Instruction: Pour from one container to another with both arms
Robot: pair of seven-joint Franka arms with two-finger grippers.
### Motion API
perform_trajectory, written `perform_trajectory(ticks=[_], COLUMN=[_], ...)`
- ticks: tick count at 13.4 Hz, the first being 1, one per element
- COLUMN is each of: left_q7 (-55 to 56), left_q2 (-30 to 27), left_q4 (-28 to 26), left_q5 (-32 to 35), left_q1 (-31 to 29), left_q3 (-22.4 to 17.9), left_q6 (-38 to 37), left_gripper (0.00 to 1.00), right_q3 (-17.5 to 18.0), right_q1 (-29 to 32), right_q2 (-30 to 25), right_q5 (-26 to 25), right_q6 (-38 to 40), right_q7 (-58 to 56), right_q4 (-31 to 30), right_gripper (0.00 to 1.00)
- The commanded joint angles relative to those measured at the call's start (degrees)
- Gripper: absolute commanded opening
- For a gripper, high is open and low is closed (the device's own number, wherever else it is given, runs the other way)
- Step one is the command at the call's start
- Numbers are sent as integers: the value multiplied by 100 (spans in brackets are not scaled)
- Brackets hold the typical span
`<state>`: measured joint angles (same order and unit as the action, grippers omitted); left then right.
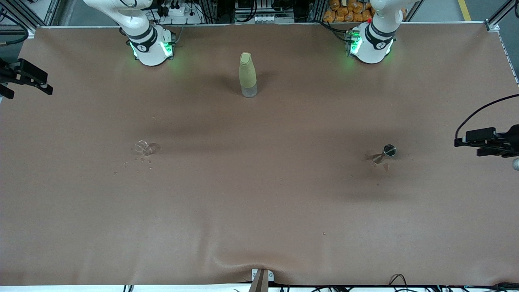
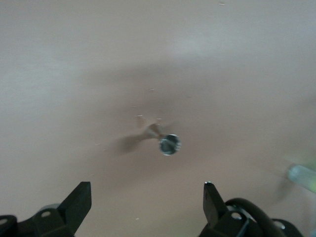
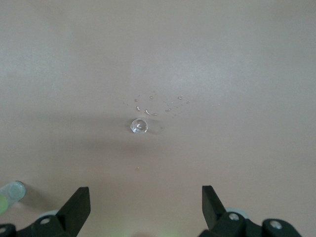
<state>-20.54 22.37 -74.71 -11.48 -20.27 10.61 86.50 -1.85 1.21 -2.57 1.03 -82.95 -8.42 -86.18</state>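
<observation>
A small clear glass point(image 1: 144, 148) point(image 3: 139, 126) stands on the brown table toward the right arm's end. A small metal jigger point(image 1: 385, 154) point(image 2: 168, 143) stands toward the left arm's end, its round mouth showing. My left gripper point(image 1: 474, 142) point(image 2: 146, 197) hangs open, high over the table edge beside the jigger, holding nothing. My right gripper point(image 1: 28, 77) point(image 3: 145, 200) hangs open and empty, high over the other end of the table.
A tall yellow-green bottle point(image 1: 247, 75) point(image 2: 302, 176) point(image 3: 11, 192) with a clear base stands between the two arm bases. Water droplets point(image 1: 136, 162) point(image 3: 158, 106) lie on the table point(image 1: 259, 202) beside the glass. A small dark spot point(image 1: 386, 166) lies by the jigger.
</observation>
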Motion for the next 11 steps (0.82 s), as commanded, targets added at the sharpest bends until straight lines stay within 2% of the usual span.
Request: perform_trajectory(ticks=[1,2,6,11], left_q7=[454,490,1517,1755], left_q2=[-206,-232,-496,-856], left_q4=[1,1,-26,-105], left_q5=[304,409,882,981], left_q1=[76,76,435,462], left_q3=[-41,-24,38,64], left_q6=[69,86,86,-106], left_gripper=[100,100,100,100], right_q3=[489,701,703,686], right_q1=[544,721,671,609], right_q2=[29,38,38,29], right_q5=[-68,-86,-86,-103], right_q6=[16,7,42,-36], right_q7=[43,51,349,368], right_q4=[84,67,40,-153], right_gripper=[100,100,100,100])
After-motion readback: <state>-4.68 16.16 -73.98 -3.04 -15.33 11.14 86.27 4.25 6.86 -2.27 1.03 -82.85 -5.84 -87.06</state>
